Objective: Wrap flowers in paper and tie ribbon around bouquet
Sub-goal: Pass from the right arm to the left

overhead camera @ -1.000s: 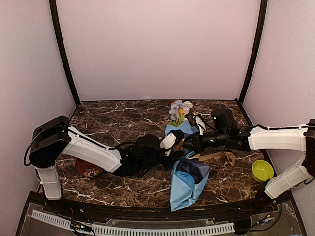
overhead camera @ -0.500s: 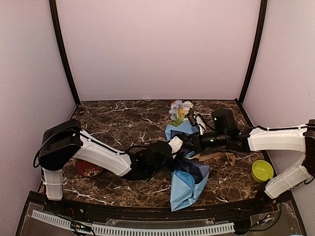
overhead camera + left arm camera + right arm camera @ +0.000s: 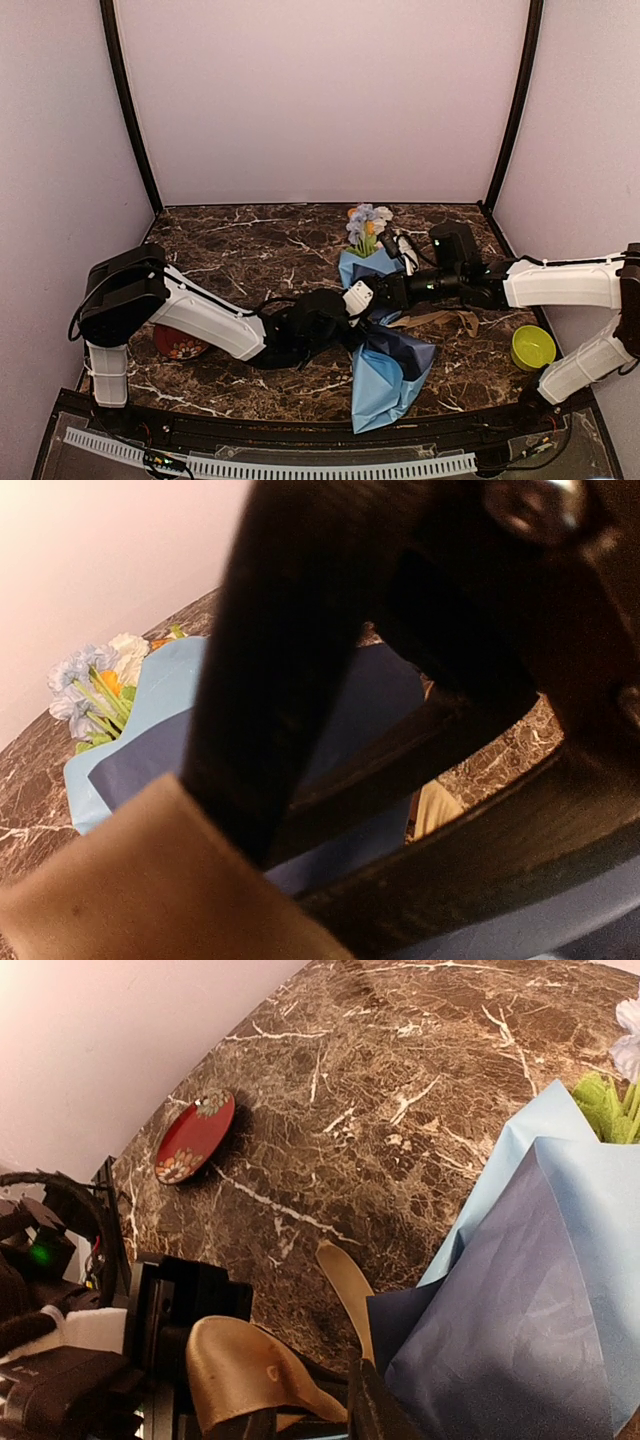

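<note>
Flowers [image 3: 366, 222] sit wrapped in paper [image 3: 385, 378]; ribbon [image 3: 440, 320] looks untied. Left gripper [image 3: 366, 300] is clamped tight at the bouquet's waist; right gripper [image 3: 386, 294] is partly open.

The top camera looked down from above and behind both arms over the table [image 3: 230, 250]. The left wrist camera sat tight behind the left gripper [image 3: 360, 303], facing the bouquet [image 3: 150, 695] just ahead. The right wrist camera looked past the right gripper [image 3: 388, 292] toward a red dish [image 3: 195, 1135]. All three shared the bouquet.
</note>
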